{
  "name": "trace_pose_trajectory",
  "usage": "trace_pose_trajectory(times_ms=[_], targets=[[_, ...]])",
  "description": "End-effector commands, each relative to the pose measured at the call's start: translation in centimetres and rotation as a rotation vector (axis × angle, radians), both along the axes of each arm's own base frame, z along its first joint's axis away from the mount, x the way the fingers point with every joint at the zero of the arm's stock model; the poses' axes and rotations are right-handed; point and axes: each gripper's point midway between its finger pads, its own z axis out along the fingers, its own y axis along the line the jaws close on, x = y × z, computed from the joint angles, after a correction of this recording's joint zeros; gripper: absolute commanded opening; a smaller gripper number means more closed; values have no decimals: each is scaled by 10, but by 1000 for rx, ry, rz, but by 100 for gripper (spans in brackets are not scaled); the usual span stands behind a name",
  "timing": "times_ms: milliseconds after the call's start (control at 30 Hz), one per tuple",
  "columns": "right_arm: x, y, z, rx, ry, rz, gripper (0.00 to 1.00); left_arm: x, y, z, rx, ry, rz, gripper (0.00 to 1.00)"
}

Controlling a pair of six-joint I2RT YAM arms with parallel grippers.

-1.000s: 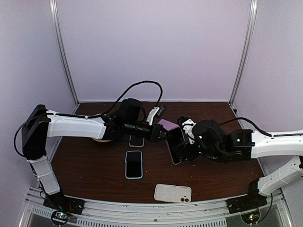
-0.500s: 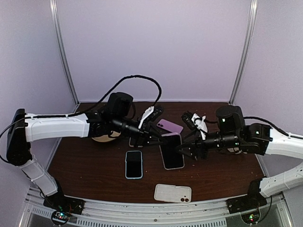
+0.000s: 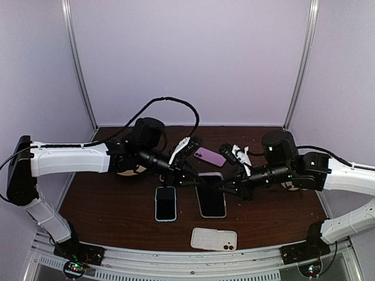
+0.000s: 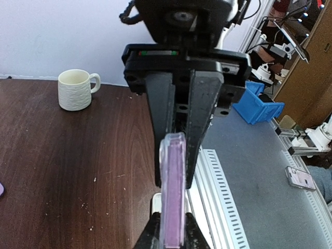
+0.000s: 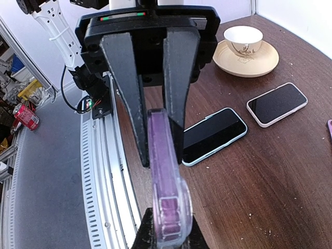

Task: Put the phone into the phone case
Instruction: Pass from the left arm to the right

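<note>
top external puts the phone (image 3: pixel 211 199), seemingly sitting in its purple case (image 4: pixel 172 192), just right of the blue phone (image 3: pixel 166 203). my left gripper (image 3: pixel 190 178) and right gripper (image 3: pixel 224 188) both pinch the case, fingers narrow. seating looks underway; next, press the rim home evenly.

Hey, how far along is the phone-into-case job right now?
Done: the purple-rimmed case shows a dark, screen-like face, so a phone may already be in it. I cannot tell whether it is fully seated.
In hand: the left end effector and the right end effector are shut on its opposite edges.
Left: probably pressing the phone home if needed, then letting go.
</note>
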Motion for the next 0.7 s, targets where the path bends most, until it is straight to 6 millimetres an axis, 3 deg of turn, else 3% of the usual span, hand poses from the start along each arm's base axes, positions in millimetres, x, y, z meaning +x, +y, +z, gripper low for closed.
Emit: trace_pose_trajectory(times_ms=[0, 100, 200, 267, 367, 567, 667], targets=[[15, 2, 38, 98, -43, -67, 0, 4, 0, 40, -104, -71, 48, 32], [37, -5, 33, 52, -20, -184, 0, 39, 8, 37, -41, -69, 243, 64], [62, -10, 22, -1, 61, -303, 0, 90, 33, 24, 72, -39, 523, 79], [80, -13, 9, -36, 138, -386, 0, 119, 56, 12, 156, -38, 687, 83], [105, -6, -8, -41, 235, -441, 0, 141, 86, -19, 327, -29, 838, 82], [172, 26, -34, -48, 408, -444, 0, 146, 129, -80, 553, 64, 961, 79], [200, 38, -48, -42, 481, -447, 0, 143, 141, -91, 569, 75, 983, 80]])
